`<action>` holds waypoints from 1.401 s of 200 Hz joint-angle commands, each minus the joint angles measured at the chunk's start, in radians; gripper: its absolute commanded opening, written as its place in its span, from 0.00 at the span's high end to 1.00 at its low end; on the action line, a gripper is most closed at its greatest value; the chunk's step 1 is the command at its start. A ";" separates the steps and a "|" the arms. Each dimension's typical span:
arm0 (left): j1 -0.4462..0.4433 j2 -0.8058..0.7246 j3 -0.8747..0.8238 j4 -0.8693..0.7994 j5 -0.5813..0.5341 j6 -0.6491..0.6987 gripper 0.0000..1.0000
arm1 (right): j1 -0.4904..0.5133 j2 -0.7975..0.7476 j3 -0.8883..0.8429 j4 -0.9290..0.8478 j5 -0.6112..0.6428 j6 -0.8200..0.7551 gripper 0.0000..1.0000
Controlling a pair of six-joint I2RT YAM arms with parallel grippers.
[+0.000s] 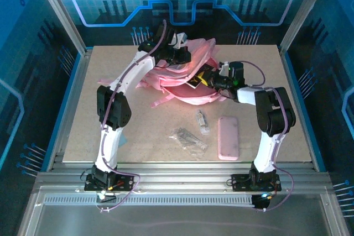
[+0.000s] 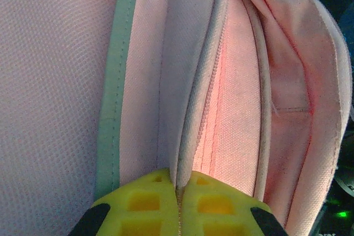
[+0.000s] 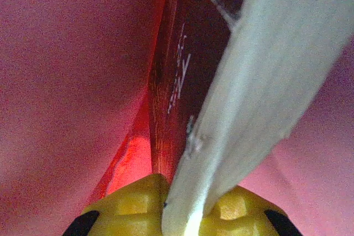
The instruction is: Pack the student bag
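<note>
On the near part of the table (image 1: 144, 136), between the two arm bases, a flat pink pencil case (image 1: 228, 137) is seen lying lengthwise, with a crumpled clear plastic packet (image 1: 189, 138) and a small clear tube-like item (image 1: 203, 121) just to its left; none of them is touched. Farther back, the student bag (image 1: 166, 78) is spread across the far half of the table, its long axis running roughly left to right. The right gripper (image 3: 185, 203) is pushed in at the bag's right end, its yellow fingers clamped on a flat book-like item (image 3: 260, 81) with a pale edge and a dark cover, and pink fabric is seen close on both sides. Farthest back, the left gripper (image 2: 180, 189) is pinched tight on a fold of the bag's fabric beside a zip line, at the bag's far upper edge. From the right gripper, the bag's interior is judged to lie ahead and to the left, so the right arm is the nearer one for pushing the item in along the bag's length.
</note>
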State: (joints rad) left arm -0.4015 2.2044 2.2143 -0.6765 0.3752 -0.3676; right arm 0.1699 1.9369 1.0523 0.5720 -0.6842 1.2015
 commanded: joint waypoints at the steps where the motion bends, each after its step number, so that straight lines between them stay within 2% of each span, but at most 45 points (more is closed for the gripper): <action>1: 0.005 -0.103 0.031 0.072 0.068 0.004 1.00 | -0.019 -0.133 -0.031 0.136 -0.098 -0.014 1.00; 43: 0.029 -0.117 0.061 0.041 0.050 0.031 1.00 | -0.075 -0.325 -0.081 -0.134 -0.060 -0.180 1.00; 70: 0.039 -0.123 0.072 0.029 0.053 0.035 1.00 | -0.080 -0.352 -0.074 -0.201 -0.033 -0.237 1.00; 97: 0.040 -0.127 0.077 0.016 0.080 0.033 1.00 | -0.033 -0.241 0.022 -0.188 -0.081 -0.237 1.00; 128: 0.039 -0.141 0.068 -0.012 0.111 0.039 1.00 | 0.026 -0.101 0.196 -0.352 -0.084 -0.340 1.00; 165: 0.037 -0.144 0.059 -0.026 0.154 0.036 1.00 | 0.071 0.062 0.386 -0.413 -0.117 -0.360 1.00; 175: 0.037 -0.144 0.058 -0.027 0.152 0.032 1.00 | 0.083 0.101 0.435 -0.461 -0.099 -0.380 1.00; 189: 0.035 -0.145 0.052 -0.018 0.149 0.012 1.00 | 0.085 0.150 0.496 -0.585 0.017 -0.424 1.00; 201: 0.031 -0.147 0.036 -0.001 0.153 -0.007 1.00 | 0.079 0.174 0.507 -0.602 0.083 -0.451 1.00; 221: 0.017 -0.154 -0.006 0.034 0.132 -0.029 1.00 | 0.057 0.223 0.545 -0.614 0.063 -0.441 0.89; 241: 0.005 -0.150 -0.039 0.062 0.089 -0.047 1.00 | 0.044 0.223 0.559 -0.650 0.030 -0.451 0.66; 262: 0.003 -0.140 -0.064 0.088 0.068 -0.080 1.00 | 0.019 0.119 0.483 -0.725 0.101 -0.503 0.48; 280: 0.001 -0.147 -0.121 0.148 0.041 -0.109 1.00 | -0.016 0.003 0.384 -0.758 0.141 -0.533 0.38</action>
State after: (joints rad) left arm -0.3943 2.1361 2.1342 -0.6746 0.4244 -0.4198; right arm 0.2031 2.1208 1.5238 -0.1040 -0.5987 0.7433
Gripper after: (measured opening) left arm 0.058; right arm 0.560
